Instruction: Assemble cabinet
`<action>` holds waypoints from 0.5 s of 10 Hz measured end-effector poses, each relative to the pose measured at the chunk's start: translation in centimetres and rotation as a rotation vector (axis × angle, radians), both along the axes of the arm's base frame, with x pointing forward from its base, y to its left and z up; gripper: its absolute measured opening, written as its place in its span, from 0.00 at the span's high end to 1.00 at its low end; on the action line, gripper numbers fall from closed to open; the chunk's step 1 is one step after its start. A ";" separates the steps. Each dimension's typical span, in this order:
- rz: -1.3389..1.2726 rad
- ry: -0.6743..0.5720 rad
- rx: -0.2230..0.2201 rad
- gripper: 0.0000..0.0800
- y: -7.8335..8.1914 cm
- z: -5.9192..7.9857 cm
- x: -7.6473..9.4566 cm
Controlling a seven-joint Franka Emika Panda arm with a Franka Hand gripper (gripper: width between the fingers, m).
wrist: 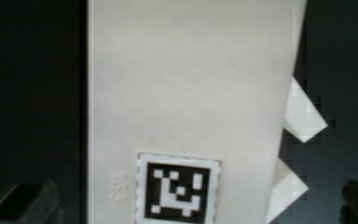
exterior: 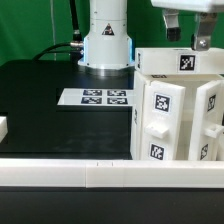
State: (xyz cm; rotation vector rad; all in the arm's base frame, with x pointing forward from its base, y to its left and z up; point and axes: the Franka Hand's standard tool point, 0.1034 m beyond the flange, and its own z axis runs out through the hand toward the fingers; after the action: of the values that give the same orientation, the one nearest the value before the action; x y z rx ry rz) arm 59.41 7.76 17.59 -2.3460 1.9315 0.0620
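Observation:
The white cabinet [exterior: 172, 112] stands upright at the exterior view's right, with black-and-white tags on its top and front faces. Two white doors with handles are on its front. My gripper [exterior: 187, 40] hangs just above the cabinet's top, open and empty. In the wrist view the cabinet's long white top face [wrist: 194, 90] with one tag [wrist: 179, 188] lies between my fingers. The dark fingertips [wrist: 23, 202] sit at either edge, clear of the white surface. Small white triangular tabs [wrist: 304, 112] stick out along one side.
The marker board [exterior: 105, 97] lies flat on the black table in front of the robot base [exterior: 106, 45]. A small white piece [exterior: 3, 128] shows at the exterior view's left edge. A white rail [exterior: 90, 176] runs along the front of the table.

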 end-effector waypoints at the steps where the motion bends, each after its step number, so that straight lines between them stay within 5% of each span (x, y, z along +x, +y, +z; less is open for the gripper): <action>1: 0.017 0.003 -0.003 0.00 0.1 -0.1 -0.1; 5: 0.483 -0.002 -0.006 0.00 0.6 0.1 0.9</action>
State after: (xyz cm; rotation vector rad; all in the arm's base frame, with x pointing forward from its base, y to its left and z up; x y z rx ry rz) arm 60.29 8.38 17.68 -2.7542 1.3212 0.0897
